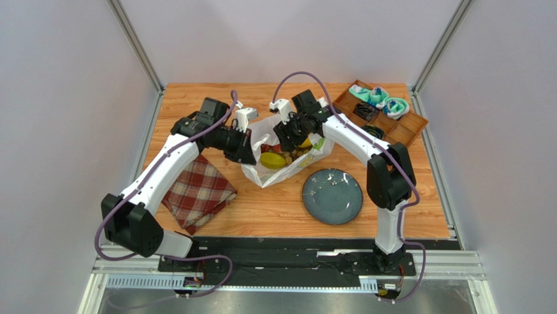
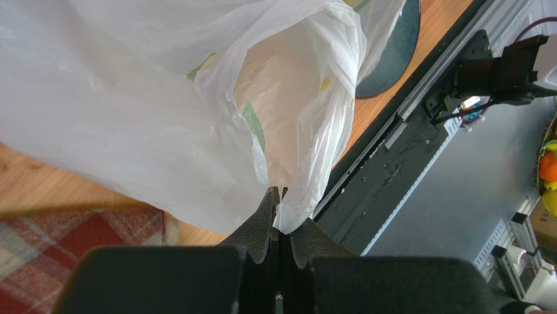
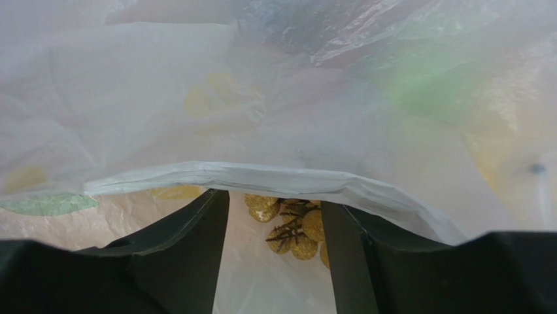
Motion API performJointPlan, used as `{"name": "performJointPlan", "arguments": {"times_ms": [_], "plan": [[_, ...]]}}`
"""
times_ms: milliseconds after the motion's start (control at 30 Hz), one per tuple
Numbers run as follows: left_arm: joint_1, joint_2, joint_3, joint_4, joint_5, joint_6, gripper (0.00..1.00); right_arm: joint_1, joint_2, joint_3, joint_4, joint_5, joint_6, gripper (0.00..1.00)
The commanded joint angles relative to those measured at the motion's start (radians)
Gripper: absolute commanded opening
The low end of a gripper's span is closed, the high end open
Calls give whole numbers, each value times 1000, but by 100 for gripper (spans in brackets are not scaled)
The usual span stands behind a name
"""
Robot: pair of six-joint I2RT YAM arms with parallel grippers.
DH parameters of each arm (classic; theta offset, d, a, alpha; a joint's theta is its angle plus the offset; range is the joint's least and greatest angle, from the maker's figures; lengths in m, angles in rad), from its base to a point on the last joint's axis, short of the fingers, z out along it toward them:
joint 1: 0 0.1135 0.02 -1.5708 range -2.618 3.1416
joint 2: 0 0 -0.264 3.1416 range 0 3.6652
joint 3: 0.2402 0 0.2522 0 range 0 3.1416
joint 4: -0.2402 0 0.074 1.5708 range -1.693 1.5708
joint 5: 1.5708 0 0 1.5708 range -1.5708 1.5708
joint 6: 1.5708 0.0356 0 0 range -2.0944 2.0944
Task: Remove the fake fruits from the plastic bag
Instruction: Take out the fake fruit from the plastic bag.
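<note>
Judging progress: early. No fruit is out on the table in any view, so nearly the whole job is left for you.
Bag: the white translucent crinkly plastic bag point(image 1: 287, 171) sits mid-table between your two arms, mouth open upward.
Fruit seen inside: a yellow mango point(image 1: 272, 160), a dark red fruit point(image 1: 268, 149) touching it, a brown grape bunch point(image 3: 294, 230), and another yellow fruit beside your right gripper. More may be hidden by the film, so the count is not clear.
Left arm: your left gripper point(image 2: 277, 196) has its fingers pressed together on a fold of the bag's rim and holds that side of the mouth up.
Right arm: your right gripper point(image 3: 274, 204) is inside the mouth with its fingers spread well apart and nothing in them. The bag rim drapes across both fingers, and the grapes lie beyond the gap, not touched.
Drop spot: the round blue-grey plate point(image 1: 332, 208) is just beside the bag, with no fruit on it.
Not yours: the red plaid cloth point(image 1: 199, 190) and the wooden tray point(image 1: 408, 127) with teal rolled socks point(image 1: 379, 98).
Left to do: grasp and lift out every fruit — grapes look nearest to hand.
</note>
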Motion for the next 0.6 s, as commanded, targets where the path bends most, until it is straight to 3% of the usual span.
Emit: {"name": "performJointPlan", "arguments": {"times_ms": [0, 300, 567], "plan": [[3, 50, 101, 18, 50, 5, 0, -5, 49, 86, -44, -69, 82, 61], [3, 81, 134, 31, 51, 11, 0, -8, 175, 169, -100, -9, 117, 63], [3, 76, 124, 29, 67, 9, 0, -9, 233, 221, -91, -11, 148, 50]]}}
